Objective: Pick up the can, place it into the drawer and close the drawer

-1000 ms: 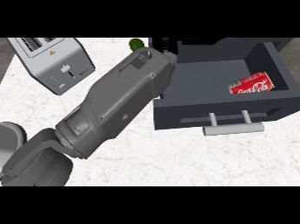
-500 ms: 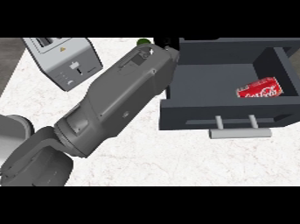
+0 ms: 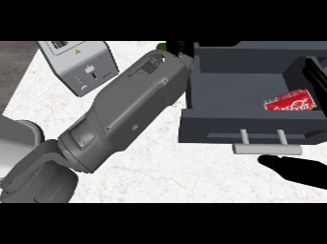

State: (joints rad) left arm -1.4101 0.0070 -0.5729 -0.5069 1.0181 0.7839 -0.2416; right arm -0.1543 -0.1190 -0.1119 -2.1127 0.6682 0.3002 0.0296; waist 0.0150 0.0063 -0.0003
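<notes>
The red can (image 3: 290,103) lies on its side inside the open dark grey drawer (image 3: 215,121), against its right wall. The drawer's pale handle (image 3: 267,149) sticks out toward me. My right hand (image 3: 301,170) comes in from the lower right with straight black fingers, just below and right of the handle, apart from it. Another black finger (image 3: 322,90) of it rises along the drawer's right wall. My left forearm (image 3: 127,112) runs diagonally up to the drawer's far left corner, where little of the left hand (image 3: 179,48) shows.
A grey toaster (image 3: 78,65) stands at the back left on the white marble counter (image 3: 166,171). A small green thing (image 3: 162,46) peeks out behind the left wrist. A grey rounded shape (image 3: 0,147) fills the left edge.
My right hand has come into view at the lower right, near the drawer handle. The drawer and can sit further right in view. The left forearm has held its place.
</notes>
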